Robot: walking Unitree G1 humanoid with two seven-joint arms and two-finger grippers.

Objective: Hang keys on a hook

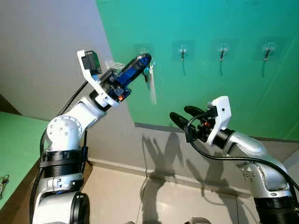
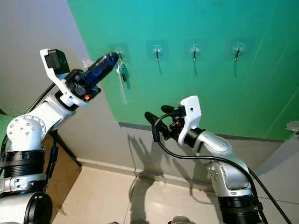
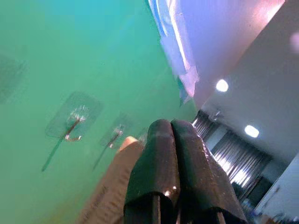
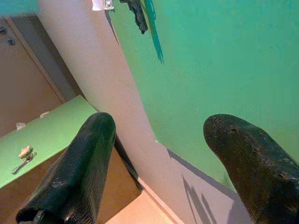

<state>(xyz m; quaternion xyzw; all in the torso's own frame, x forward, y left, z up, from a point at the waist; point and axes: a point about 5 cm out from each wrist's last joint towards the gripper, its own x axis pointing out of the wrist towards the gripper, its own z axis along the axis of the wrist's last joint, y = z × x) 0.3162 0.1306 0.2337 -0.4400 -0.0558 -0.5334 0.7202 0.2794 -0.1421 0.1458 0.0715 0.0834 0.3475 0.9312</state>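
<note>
You are facing a green wall (image 1: 224, 93) that meets a pale grey wall on its left edge, with a grey band along the bottom and a tiled floor below. Four clear stick-on hooks sit in a row near the top of the green wall.

Your left gripper (image 1: 144, 60) is raised to the leftmost hook (image 1: 142, 49), close to the wall's left edge. Its two black fingers (image 3: 173, 158) are pressed flat together with no gap between them, and their tips are right at the hook. The keys (image 1: 149, 77) hang straight down from that hook, just beside the fingertips; a pale strip hangs below them against the wall. From these views you cannot tell whether the clenched fingers are pinching any part of the keys or only touching them.

Your right gripper (image 1: 184, 116) hangs lower, in front of the grey band and well apart from the hooks. Its fingers (image 4: 79, 172) are spread wide with nothing between them.

The other three hooks (image 1: 223, 52) carry nothing. A green counter (image 1: 14, 140) lies at the left edge of the view, with another small bunch of keys (image 4: 23, 156) on it.

No brand, label or writing can be read anywhere.
</note>
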